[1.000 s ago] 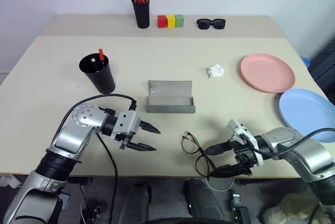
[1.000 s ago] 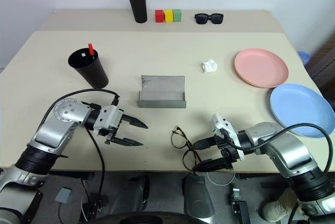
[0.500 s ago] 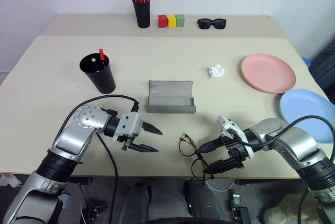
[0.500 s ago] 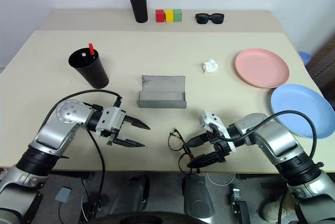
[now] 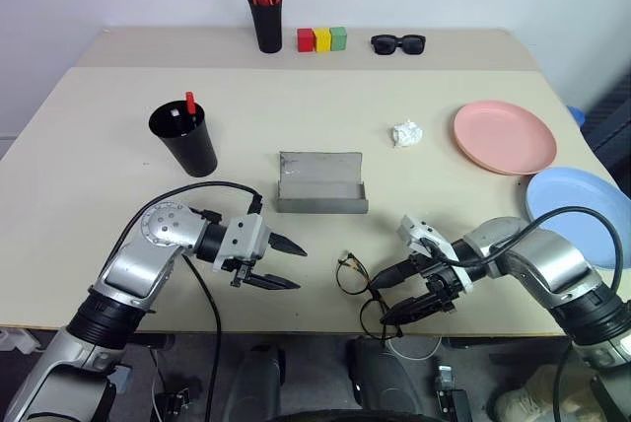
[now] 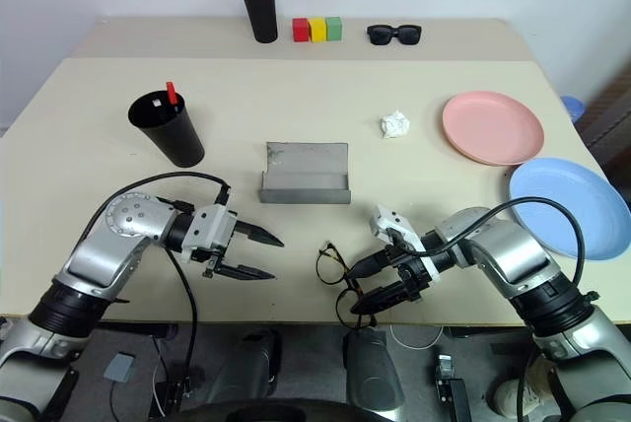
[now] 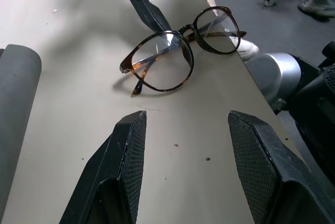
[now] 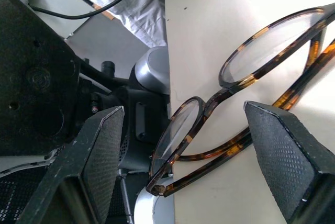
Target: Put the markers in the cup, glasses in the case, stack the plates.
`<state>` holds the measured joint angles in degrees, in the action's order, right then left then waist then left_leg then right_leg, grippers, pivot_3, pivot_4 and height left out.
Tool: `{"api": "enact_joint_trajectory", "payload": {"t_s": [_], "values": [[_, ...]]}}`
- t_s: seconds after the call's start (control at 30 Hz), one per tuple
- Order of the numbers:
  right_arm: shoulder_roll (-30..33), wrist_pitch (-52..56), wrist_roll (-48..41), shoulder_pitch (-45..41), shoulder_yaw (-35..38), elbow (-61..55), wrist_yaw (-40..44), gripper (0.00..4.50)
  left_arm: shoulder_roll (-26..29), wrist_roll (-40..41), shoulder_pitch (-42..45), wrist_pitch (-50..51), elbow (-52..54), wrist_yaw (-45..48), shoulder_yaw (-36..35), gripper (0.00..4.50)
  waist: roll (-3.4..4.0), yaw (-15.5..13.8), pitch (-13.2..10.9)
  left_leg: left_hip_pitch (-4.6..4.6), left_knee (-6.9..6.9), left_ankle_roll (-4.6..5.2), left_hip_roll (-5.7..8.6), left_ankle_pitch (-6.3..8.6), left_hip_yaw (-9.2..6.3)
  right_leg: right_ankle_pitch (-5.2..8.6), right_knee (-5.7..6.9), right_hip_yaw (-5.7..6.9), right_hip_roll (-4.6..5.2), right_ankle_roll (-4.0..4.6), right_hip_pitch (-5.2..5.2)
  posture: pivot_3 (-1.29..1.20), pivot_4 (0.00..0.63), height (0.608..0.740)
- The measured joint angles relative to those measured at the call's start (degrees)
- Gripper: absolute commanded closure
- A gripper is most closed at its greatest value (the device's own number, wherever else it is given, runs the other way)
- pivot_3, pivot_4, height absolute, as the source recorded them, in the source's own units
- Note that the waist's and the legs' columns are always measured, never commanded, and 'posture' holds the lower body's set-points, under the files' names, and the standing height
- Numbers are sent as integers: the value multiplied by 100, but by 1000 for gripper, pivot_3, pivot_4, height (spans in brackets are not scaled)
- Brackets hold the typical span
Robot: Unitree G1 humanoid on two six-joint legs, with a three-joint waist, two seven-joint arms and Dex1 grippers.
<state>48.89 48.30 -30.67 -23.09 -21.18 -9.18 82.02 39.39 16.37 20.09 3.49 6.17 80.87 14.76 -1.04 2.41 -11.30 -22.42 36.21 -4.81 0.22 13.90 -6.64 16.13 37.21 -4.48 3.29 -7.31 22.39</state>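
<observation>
Tortoiseshell glasses point(image 5: 357, 287) between open right gripper point(image 5: 387, 296) fingers

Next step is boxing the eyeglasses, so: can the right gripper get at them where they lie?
Probably yes. The right gripper is open with its fingers on either side of the eyeglasses, and nothing lies between. The eyeglasses sit at the table's near edge, one lens overhanging, so a nudge could tip them off.

We see silver-grey arm shells with black joints. A black cable point(image 5: 197, 188) loops over each. Black tapered fingers point(image 7: 128, 161) show meshed pads.
</observation>
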Motion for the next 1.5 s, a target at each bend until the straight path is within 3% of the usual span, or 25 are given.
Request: {"api": "enact_joint_trajectory", "payload": {"t_s": [0.5,0.63,0.8,1.3,1.5], "values": [[-60,-26,103,-96,-170,4,92,739,0,-1,-28,5,70,-134,0,2017,0,0,0,0,-1,0,0,0,0,0,0,0,0,0,1,0,150,740],[-60,-39,130,-95,-226,42,114,1906,0,-1,-35,5,80,-170,0,1977,0,0,0,0,-1,0,0,0,0,0,0,0,0,0,1,0,150,740],[-67,-54,143,-95,-281,47,120,4371,0,-1,-117,6,126,-227,0,1977,0,3,0,0,-3,0,0,0,0,0,0,0,0,0,2,0,150,740],[-121,-141,137,-96,-295,47,218,4448,0,-12,-176,1,149,-269,1,1977,0,1,0,0,-2,0,0,0,0,0,-1,0,1,0,2,0,150,740],[-39,-773,226,-94,51,187,231,4448,0,-15,-237,8,151,-383,0,1977,1,2,0,0,-3,0,0,0,1,0,-2,0,1,0,2,0,150,740]]}}
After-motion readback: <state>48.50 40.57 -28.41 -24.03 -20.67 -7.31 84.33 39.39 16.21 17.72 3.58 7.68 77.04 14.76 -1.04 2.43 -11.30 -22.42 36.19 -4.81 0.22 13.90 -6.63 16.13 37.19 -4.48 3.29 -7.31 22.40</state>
